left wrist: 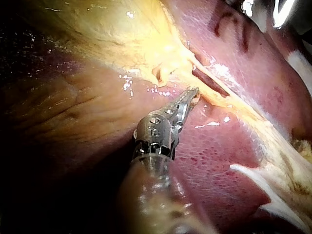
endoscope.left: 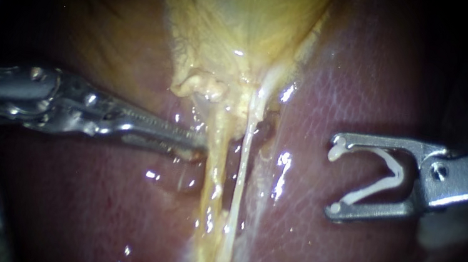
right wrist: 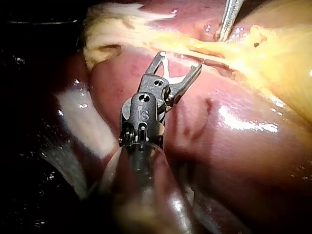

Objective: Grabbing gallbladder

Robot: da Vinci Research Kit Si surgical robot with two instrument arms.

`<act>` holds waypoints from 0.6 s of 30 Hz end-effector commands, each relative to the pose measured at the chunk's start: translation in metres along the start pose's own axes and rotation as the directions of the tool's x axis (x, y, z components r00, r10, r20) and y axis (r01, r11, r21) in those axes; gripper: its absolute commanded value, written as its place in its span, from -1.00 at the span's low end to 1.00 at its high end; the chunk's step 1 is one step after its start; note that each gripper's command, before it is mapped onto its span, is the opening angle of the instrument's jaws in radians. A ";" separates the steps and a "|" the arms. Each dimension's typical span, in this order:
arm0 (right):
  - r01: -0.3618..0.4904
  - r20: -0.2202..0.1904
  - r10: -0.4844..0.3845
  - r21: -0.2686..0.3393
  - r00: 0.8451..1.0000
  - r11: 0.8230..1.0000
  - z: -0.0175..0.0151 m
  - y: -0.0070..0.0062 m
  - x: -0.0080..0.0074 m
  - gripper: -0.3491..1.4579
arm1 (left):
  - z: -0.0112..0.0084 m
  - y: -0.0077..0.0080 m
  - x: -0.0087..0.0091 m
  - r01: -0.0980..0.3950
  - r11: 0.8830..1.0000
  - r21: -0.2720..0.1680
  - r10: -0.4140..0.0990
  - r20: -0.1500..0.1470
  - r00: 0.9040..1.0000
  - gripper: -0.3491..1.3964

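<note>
Gallbladder (endoscope.left: 246, 19): yellow, upper centre, lying on liver (endoscope.left: 351, 74), tapering into a pale strand (endoscope.left: 218, 166).
Left instrument (endoscope.left: 197, 144): jaws pressed together, tip touching the strand.
Right instrument (endoscope.left: 335, 179): over liver, apart from the strand; jaws wide, both seating a white clip (endoscope.left: 393, 171).

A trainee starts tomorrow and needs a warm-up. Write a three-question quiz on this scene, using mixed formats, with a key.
1. True or false: the right instrument carries a white clip between its jaws.
2. The left instrument has its tip at: A) the yellowish strand running down from the gallbladder; B) the clip; C) the other instrument's shaft.
3. Fill in: the reddish-brown organ on both sides of the strand is the ____.

Key: 1 true; 2 A; 3 liver.
</note>
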 end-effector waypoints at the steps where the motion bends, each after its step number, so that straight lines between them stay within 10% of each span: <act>1: 0.000 0.000 0.000 0.000 1.000 1.000 0.0000 0.0000 0.0000 -0.08 | -0.0001 0.0000 0.0001 0.000 1.000 0.000 0.000 0.000 1.000 -0.62; 18: 0.000 0.000 0.000 0.000 1.000 1.000 0.0000 0.0000 0.0000 -0.08 | -0.0043 0.0018 0.0033 0.025 1.000 -0.003 -0.025 0.001 1.000 -0.54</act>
